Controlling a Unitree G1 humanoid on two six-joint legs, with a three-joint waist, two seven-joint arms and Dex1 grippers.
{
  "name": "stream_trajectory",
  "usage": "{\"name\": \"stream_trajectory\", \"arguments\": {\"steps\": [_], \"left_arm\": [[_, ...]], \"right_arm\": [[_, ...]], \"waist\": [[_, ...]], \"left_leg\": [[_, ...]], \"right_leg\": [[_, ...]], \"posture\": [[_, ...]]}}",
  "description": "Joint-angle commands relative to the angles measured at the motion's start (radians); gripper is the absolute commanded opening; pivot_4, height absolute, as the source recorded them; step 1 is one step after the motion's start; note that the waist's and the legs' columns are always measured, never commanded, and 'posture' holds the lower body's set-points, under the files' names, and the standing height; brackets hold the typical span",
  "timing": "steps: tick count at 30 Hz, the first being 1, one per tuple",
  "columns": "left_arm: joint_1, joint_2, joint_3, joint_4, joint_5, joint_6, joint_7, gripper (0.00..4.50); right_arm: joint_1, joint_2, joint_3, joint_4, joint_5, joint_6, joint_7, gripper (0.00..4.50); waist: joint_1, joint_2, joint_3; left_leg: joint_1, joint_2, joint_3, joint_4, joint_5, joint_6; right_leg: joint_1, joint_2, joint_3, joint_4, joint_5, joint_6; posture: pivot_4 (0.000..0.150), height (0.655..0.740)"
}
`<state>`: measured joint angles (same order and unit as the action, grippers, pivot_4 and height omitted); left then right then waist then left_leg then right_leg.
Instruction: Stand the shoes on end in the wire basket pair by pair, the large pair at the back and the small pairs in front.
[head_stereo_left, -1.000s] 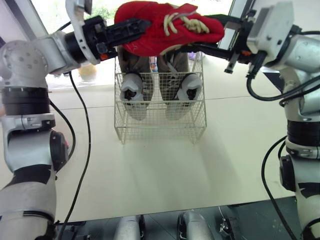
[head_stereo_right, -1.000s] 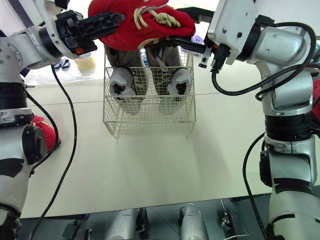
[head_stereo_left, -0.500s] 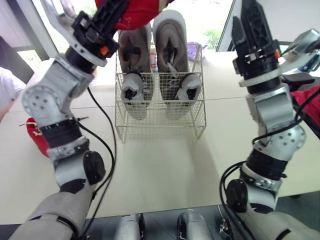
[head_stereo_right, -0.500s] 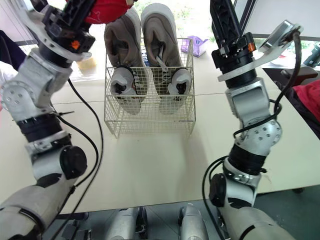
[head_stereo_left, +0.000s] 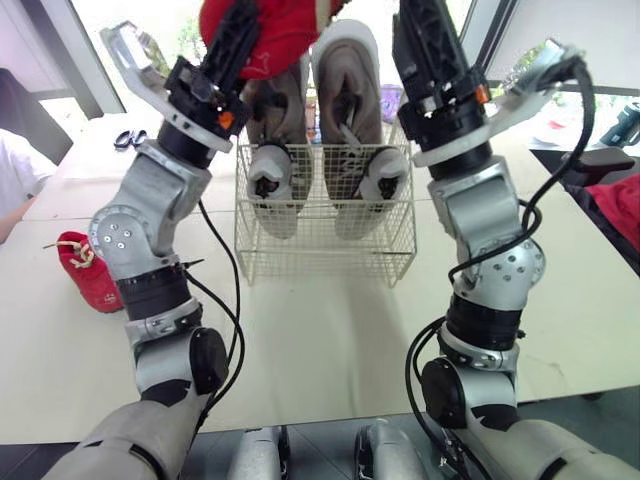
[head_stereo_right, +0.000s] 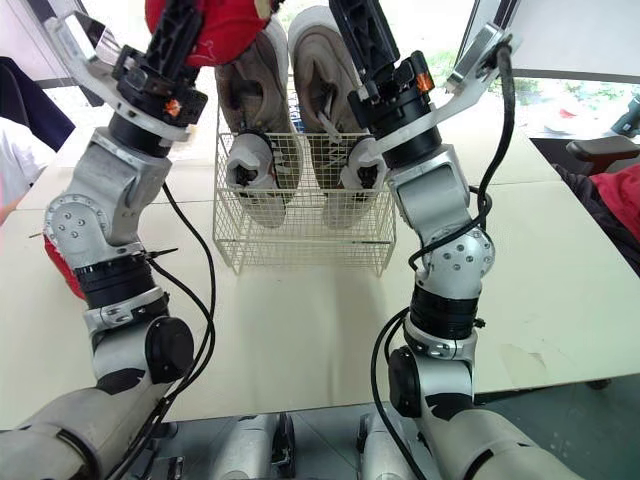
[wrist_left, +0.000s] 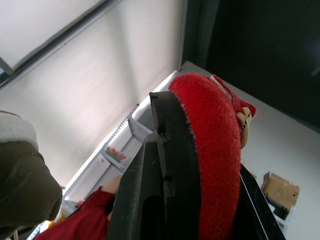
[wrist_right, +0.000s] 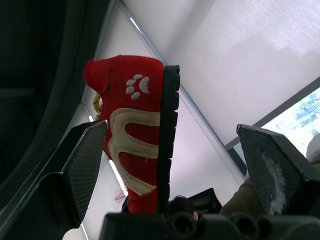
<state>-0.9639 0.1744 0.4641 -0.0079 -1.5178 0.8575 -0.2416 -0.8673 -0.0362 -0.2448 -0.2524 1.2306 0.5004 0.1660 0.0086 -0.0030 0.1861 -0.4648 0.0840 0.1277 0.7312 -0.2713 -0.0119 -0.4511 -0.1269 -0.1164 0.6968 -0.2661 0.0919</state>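
A wire basket stands at mid-table with a large grey pair of shoes on end at its back, toes up. High above the basket's left side, my left gripper is raised and shut on a small red shoe; the left wrist view has its black finger pressed against the red shoe. My right gripper is raised beside it, above the basket's right side. In the right wrist view its fingers stand open, with the red shoe beyond them. A second red shoe lies on the table at the left.
Scissors lie at the table's far left. A person's white sleeve is at the left edge. Something red sits off the table's right side. The basket's front half holds nothing.
A second ago both grippers held the red shoe level over the basket. The right has let go, both arms have swung upright, and the right gripper has moved left towards the shoe.
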Motion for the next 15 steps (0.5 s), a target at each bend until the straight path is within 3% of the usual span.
{"name": "stream_trajectory", "arguments": {"steps": [1, 13, 15], "left_arm": [[0.011, -0.007, -0.03, -0.041, -0.023, -0.021, -0.014, 0.67], [0.073, -0.006, -0.123, -0.056, 0.046, -0.035, -0.049, 0.67], [0.073, -0.007, -0.122, -0.056, 0.05, -0.039, -0.051, 0.67]], "right_arm": [[-0.03, -0.005, 0.006, -0.02, 0.007, -0.016, 0.026, 4.45], [-0.036, -0.009, 0.021, -0.031, 0.029, -0.007, 0.035, 4.45], [-0.035, -0.013, 0.024, -0.029, 0.022, -0.007, 0.035, 3.93]], "waist": [[-0.001, 0.0, 0.0], [-0.003, 0.0, 0.0], [-0.002, 0.0, 0.0]], "left_leg": [[0.0, 0.0, 0.0, 0.0, 0.0, 0.0], [0.0, 0.0, 0.0, 0.0, 0.0, 0.0], [0.0, 0.0, 0.0, 0.0, 0.0, 0.0]], "right_leg": [[0.0, 0.0, 0.0, 0.0, 0.0, 0.0], [-0.001, 0.0, 0.0, 0.0, 0.0, 0.0], [-0.001, 0.0, 0.0, 0.0, 0.0, 0.0]], "posture": [[0.15, 0.6797], [0.15, 0.6797], [0.15, 0.6797]]}}
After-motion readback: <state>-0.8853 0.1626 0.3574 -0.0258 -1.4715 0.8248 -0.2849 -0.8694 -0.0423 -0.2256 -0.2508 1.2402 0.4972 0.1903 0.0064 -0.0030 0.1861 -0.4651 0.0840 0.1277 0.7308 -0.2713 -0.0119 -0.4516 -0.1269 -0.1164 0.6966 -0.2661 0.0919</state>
